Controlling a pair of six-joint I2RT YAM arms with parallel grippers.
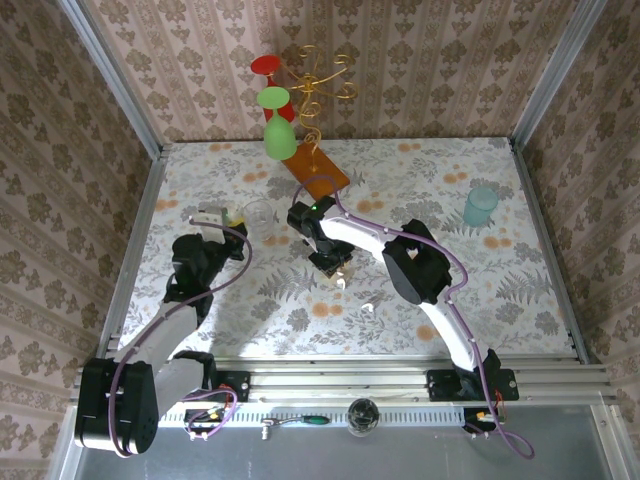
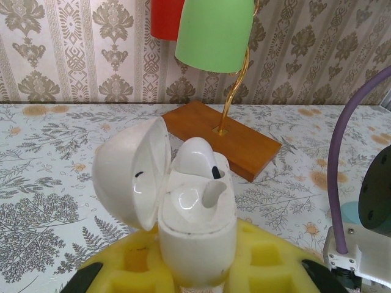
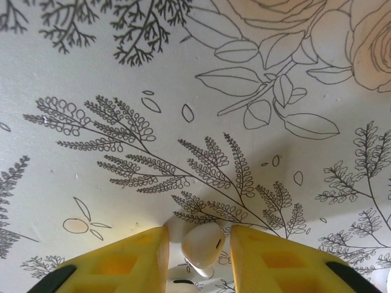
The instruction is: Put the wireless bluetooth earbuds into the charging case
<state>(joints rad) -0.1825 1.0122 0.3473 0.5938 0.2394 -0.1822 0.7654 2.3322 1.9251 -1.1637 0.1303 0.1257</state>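
While the left tool (image 2: 195, 268) pinches the charging case (image 2: 194, 210), right wrist view shows right tool (image 3: 198, 259) spread around an earbud (image 3: 204, 243).

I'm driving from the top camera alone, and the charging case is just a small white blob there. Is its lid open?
Observer: Yes, the left gripper holds the case with the lid swung open.
Operator: Anything inside?
Observer: One white earbud sits in it.
Operator: And the right gripper?
Observer: Its fingers flank a second earbud on the table, with slim gaps either side.
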